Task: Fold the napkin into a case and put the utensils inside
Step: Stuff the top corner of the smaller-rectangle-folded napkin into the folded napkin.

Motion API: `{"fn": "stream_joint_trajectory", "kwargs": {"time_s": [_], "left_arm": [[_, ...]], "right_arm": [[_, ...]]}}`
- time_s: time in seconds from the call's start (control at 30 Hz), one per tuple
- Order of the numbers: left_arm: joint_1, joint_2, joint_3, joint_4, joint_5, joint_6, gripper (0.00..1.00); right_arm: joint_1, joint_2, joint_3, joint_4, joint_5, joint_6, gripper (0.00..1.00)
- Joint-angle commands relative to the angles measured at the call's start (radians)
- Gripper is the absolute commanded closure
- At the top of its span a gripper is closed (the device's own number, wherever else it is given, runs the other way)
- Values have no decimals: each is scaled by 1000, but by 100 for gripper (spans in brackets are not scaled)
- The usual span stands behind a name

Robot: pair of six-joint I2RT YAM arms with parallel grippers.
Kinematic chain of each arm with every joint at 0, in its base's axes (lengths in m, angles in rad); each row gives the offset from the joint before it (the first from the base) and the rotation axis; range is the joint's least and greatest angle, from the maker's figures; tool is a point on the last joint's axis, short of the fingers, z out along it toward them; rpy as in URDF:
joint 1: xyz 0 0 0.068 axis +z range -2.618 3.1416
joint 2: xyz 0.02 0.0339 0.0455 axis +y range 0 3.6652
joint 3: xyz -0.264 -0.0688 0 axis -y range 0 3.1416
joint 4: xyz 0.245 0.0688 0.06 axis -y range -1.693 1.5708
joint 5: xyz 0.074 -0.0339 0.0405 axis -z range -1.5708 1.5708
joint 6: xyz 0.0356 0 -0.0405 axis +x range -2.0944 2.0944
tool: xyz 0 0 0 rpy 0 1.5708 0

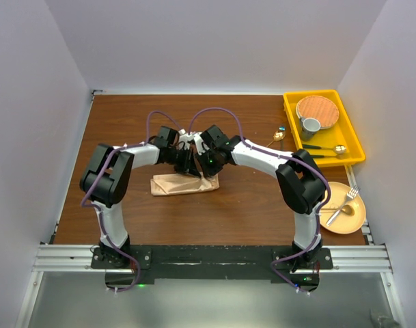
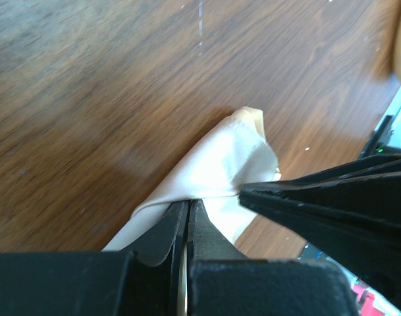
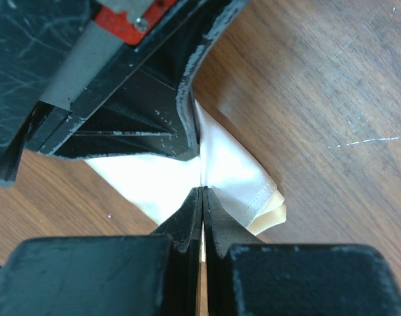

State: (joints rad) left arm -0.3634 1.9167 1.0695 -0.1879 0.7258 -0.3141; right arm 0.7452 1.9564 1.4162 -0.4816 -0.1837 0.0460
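I have both arms bent in toward the middle of the brown wood-grain worktop (image 1: 248,198), wrists meeting over the shiny peach-orange satin napkin (image 1: 173,184). From the overhead camera the napkin lies as a creased, layered oblong just ahead of the two arm bases, its long side running left to right, with the right end drawn up under the pincers. The left pincer (image 2: 187,203) is clamped down narrow, a fold of the pale cloth caught between its black fingers and rising off the wood to meet them. The right pincer (image 3: 201,189) is likewise squeezed tight on the same bunched fold, and its wrist camera shows the other pincer's tip right against it, cloth spreading to both sides. On the far right of the worktop sits a yellow plastic tray (image 1: 358,147) holding a round wood-toned plate (image 1: 318,109), a small grey cup (image 1: 310,125) and a dark-handled spoon with a gold bowl (image 1: 327,149). A gold spoon with a blue part (image 1: 279,136) lies on the wood just left of the tray. Nearer to me, a silver fork (image 1: 342,205) rests on a round pale-orange plate (image 1: 358,220), well apart from the napkin.
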Motion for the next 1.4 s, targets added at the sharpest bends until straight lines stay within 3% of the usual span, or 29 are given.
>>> {"fn": "stream_joint_trajectory", "kwargs": {"time_s": [0.0, 0.37, 0.47, 0.57, 0.67, 0.9, 1.03, 1.37], "left_arm": [[-23, -51, 12, 91, 37, -83, 100], [-17, 7, 17, 79, -26, -118, 100], [-3, -2, 20, 70, -2, -114, 87], [23, -33, 11, 44, 13, -89, 80], [61, -68, 7, -4, 33, -50, 74], [103, -130, 56, -245, 21, 261, 66], [101, -134, 52, -265, 27, 310, 60], [98, -81, 44, -211, 76, 339, 56]], "right_arm": [[2, -34, -5, 18, -34, 20, 100], [2, 21, -34, 18, 7, 8, 100], [2, 44, -42, 20, 35, 6, 100], [0, 55, -52, 21, 50, 8, 100], [2, 65, -59, 26, 59, 12, 100], [2, 65, -65, 35, 56, 9, 100], [2, 61, -66, 37, 52, 5, 100], [0, 50, -76, 49, 33, -11, 100]]}}
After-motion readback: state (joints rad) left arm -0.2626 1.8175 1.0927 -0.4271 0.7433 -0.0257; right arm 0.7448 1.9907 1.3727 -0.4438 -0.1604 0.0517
